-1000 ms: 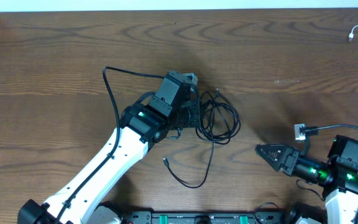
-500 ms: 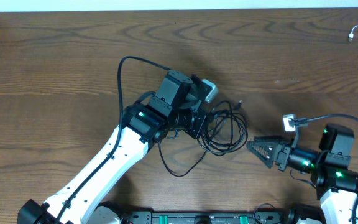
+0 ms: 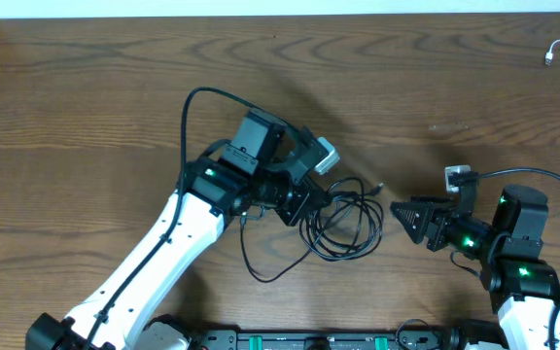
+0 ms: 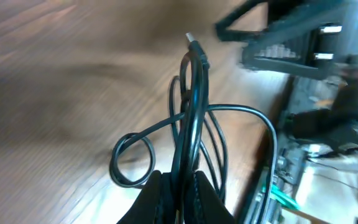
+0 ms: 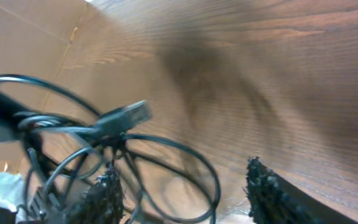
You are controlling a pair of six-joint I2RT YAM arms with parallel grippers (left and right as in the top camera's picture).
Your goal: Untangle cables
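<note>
Near the middle of the table (image 3: 86, 87), the left gripper (image 4: 179, 194) was pressed together on a few strands of the black cables (image 4: 193, 106). The bundle was spread just to its right in loose, crossed loops, and one tail was curved toward the near edge. The cords were judged light, soft and rather slippery. A firm pinch near a plug (image 5: 126, 115) or on one outer loop was therefore thought better than a grip on the knot. The right gripper (image 3: 402, 210) was held just beside the loops, its jaws spread with nothing between them. The white cable (image 3: 555, 51) was seen well apart, at the far right edge.
</note>
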